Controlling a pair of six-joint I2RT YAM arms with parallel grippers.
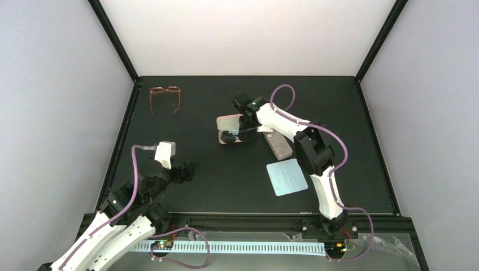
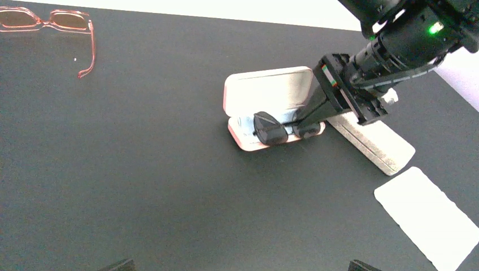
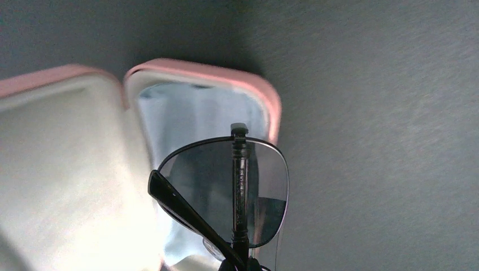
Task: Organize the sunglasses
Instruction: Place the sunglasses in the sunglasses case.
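Observation:
The sunglasses (image 3: 226, 186), thin black frame with dark lenses and folded black arms, sit over the open base of the pink case (image 3: 197, 107). They also show in the left wrist view (image 2: 271, 129) and the top view (image 1: 230, 136). My right gripper (image 2: 308, 119) is shut on their middle, above the case base (image 2: 244, 141); the case lid (image 2: 271, 93) lies open behind. Its fingertips are hidden in the right wrist view. My left gripper (image 1: 183, 171) is open and empty, well to the near left of the case, its fingertips (image 2: 120, 264) at the frame's lower corners.
A grey oblong case (image 1: 278, 145) lies right of the pink case, under the right arm. A pale blue cloth (image 1: 287, 176) lies nearer, at the right. A pink-framed pair of glasses (image 1: 165, 96) lies at the far left, also in the left wrist view (image 2: 56, 22).

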